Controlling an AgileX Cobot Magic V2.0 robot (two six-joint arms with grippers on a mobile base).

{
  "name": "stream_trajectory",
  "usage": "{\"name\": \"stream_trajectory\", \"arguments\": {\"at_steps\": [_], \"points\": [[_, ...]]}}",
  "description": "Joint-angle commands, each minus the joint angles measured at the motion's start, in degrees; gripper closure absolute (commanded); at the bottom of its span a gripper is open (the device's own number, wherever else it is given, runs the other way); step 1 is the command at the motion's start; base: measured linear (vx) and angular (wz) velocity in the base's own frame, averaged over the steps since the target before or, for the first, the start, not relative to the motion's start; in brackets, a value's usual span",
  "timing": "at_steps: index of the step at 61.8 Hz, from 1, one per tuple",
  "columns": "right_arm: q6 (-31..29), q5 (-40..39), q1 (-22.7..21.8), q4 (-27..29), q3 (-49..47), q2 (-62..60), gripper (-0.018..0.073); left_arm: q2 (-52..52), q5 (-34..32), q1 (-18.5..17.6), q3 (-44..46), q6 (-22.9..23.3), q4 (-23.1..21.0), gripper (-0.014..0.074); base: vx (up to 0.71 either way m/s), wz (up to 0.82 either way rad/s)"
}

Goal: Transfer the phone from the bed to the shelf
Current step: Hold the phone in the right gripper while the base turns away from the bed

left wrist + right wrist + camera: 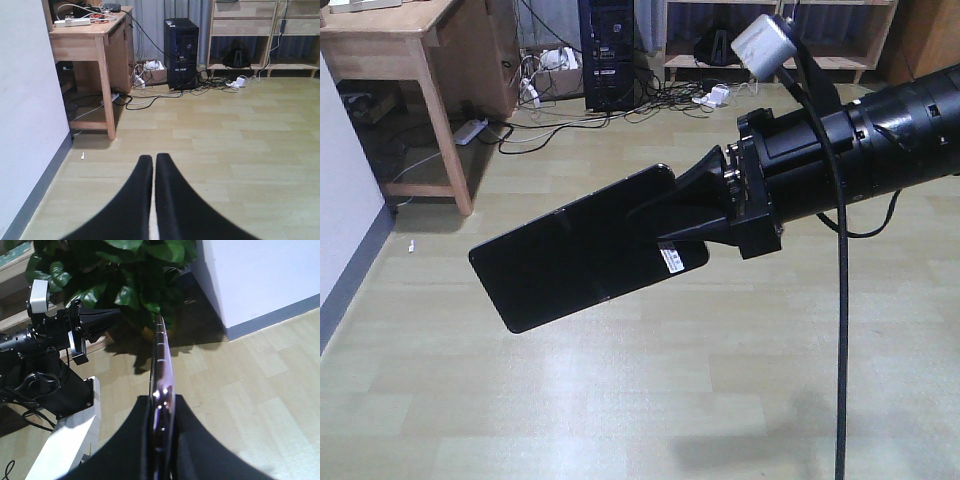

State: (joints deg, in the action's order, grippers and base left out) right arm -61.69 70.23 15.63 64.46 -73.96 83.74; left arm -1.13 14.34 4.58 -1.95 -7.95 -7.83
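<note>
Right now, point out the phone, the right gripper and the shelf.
phone [570, 265]: front view, middle of its black face.
right gripper [162, 402]: right wrist view, midway between fingertips, on the clamped phone edge.
shelf [840, 63]: front view, lower plank board.

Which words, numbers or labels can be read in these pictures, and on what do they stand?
No text can be read in any view.
Sticker on the phone: barcode print, too small to read.
Label on the computer tower: too blurred to read.
</note>
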Motion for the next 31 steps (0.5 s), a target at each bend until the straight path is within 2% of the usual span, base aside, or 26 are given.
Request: {"name": "stream_trajectory", "arguments": {"at_steps": [1, 31], "points": [[-0.19, 3.64, -0.07, 5.30, -1.48, -2.15, 0.0564, -0.28, -3.98, -0.24, -0.16, 0.22, -0.51, 0.0596, 0.38, 0.00], [-0.19, 3.64, -0.07, 5.30, -1.48, -2.15, 0.0564, -0.28, -3.98, -0.24, -0.16, 0.22, -0.51, 0.0596, 0.38, -0.07]]}}
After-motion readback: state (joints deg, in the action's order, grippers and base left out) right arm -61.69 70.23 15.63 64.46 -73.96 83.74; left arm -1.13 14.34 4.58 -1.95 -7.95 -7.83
